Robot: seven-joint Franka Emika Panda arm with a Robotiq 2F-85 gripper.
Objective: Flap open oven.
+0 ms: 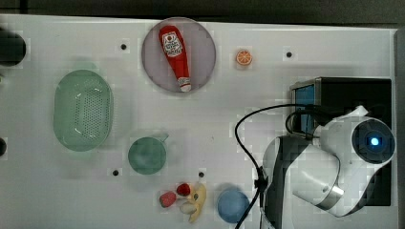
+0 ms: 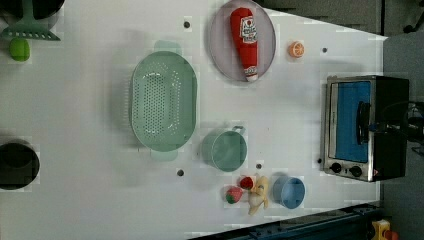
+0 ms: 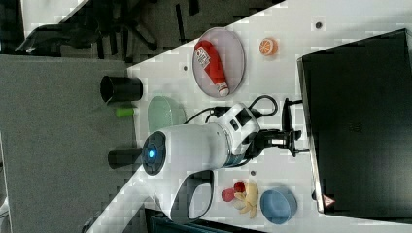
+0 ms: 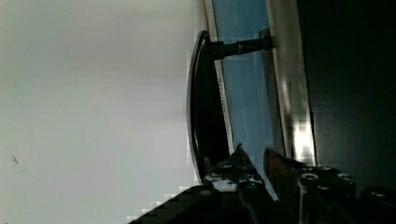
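The oven [image 2: 365, 127] stands near the table's [image 2: 90, 200] edge on the left view's right, its door closed. Its handle [image 4: 201, 107] runs along the top of the glass, parallel to that edge. The gripper [image 4: 254, 161] sits at the handle's end, fingers [image 4: 275, 170] slightly apart, one behind the bar, gripping nothing yet.

Lab: bolt-holed white table [image 1: 57, 43]
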